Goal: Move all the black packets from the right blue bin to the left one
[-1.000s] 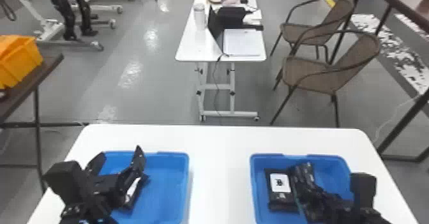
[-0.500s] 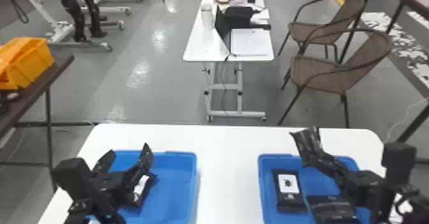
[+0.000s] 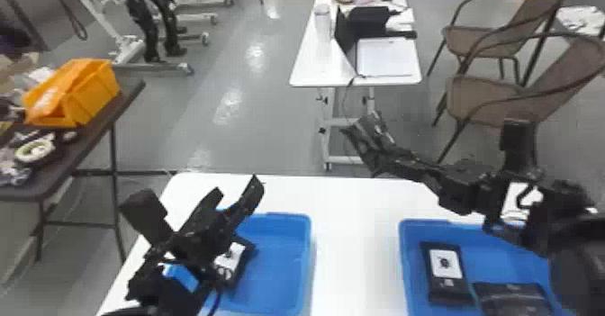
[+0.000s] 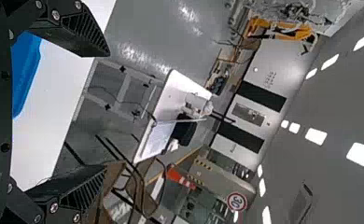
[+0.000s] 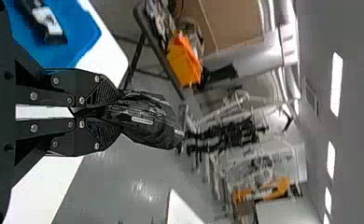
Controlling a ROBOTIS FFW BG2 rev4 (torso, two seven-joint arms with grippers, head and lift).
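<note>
The left blue bin and right blue bin look smooth plastic; the raised black packet, glossy; the floor, shiny.

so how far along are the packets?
Done: at least one packet lies in the left bin.
In hand: another packet, pinched in the right hand, not yet in the left bin.
Left: two in the right bin, one labelled, one beside it.

High head view looks down, close wrist views outward, sharing white table.
</note>
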